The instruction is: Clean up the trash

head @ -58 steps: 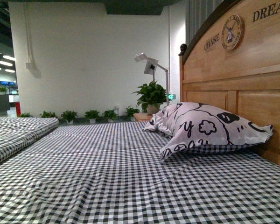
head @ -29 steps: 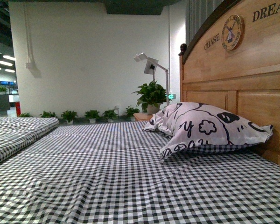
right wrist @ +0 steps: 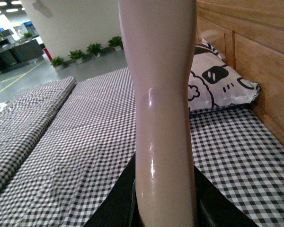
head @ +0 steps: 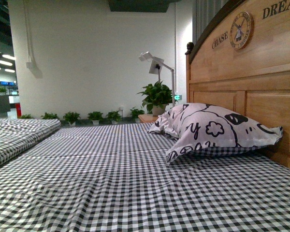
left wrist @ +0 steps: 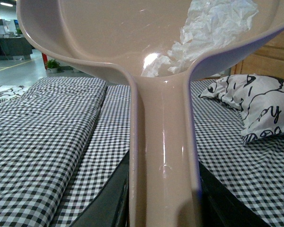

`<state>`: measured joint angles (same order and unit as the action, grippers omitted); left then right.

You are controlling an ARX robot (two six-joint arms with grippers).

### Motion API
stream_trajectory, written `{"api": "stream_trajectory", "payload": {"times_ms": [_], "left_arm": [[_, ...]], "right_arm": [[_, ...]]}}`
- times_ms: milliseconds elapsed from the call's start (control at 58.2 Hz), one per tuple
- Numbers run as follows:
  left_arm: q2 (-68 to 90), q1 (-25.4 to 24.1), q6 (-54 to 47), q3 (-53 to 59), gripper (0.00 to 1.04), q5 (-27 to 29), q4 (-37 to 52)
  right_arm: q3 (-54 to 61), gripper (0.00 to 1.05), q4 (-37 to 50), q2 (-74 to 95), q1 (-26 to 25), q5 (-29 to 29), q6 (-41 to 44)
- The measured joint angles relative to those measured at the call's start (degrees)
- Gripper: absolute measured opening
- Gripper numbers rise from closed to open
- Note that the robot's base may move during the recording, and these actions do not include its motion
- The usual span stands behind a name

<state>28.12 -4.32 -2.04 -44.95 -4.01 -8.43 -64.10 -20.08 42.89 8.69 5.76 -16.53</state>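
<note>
Left jaws clenched on the dustpan handle; the trash lies in its pan, beyond the jaws. Right jaws grasp a pale handle. Checked bed below, pillow by the headboard.

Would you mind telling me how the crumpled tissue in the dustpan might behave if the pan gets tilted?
The tissue wad looks very light and crumpled, so it would probably slide or tumble. The dustpan appears glossy and smooth, offering little grip. Being soft, it should deform rather than break.
</note>
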Motion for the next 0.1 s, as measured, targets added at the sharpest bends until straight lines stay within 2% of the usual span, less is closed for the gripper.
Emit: {"api": "stream_trajectory", "payload": {"times_ms": [103], "left_arm": [[0.0,0.0,0.0,0.0,0.27,0.0,0.0]], "right_arm": [[0.0,0.19,0.0,0.0,0.0,0.0,0.0]]}}
